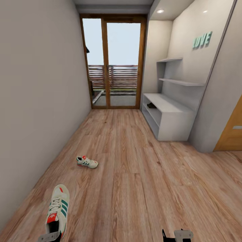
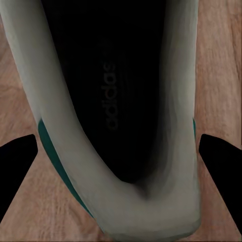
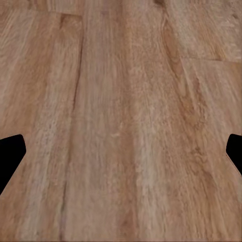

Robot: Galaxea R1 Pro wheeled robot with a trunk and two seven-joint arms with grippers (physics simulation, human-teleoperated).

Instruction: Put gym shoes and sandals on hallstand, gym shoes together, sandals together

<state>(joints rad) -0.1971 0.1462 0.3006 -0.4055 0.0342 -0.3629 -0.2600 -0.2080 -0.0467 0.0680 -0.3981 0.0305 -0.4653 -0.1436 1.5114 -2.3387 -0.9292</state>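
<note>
Pale walls close in a narrow corridor whose wood-plank floor (image 1: 134,174) runs up to a glazed wooden door (image 1: 113,62) at the top centre of the head view, with a slatted railing beyond the glass. At the right of that frame stands the hallstand (image 1: 169,117), a pale grey-white unit with two low open shelves, a back panel and two staggered floating shelves above; a dark shape lies in its upper low shelf, too small to name for certain. Green letters (image 1: 202,40) hang on the wall at upper right, and part of an orange-brown door (image 1: 232,129) shows at the right edge. One gym shoe (image 1: 87,162) lies on the floor left of centre, well apart from the hallstand. The other gym shoe (image 1: 57,210) sits at the lower left of the head view, toe pointing up the frame, with the left gripper (image 1: 49,237) at its heel on the bottom edge. In the left wrist view this shoe's dark inside with printed lettering and its cream heel collar lie between the two dark fingers (image 2: 17,166), which press on its sides, so the left gripper is holding the shoe. The right gripper (image 1: 178,235) shows at the bottom edge right of centre; in the right wrist view its fingers (image 3: 10,154) sit at the two side edges over bare planks, spread wide and grasping nothing.
</note>
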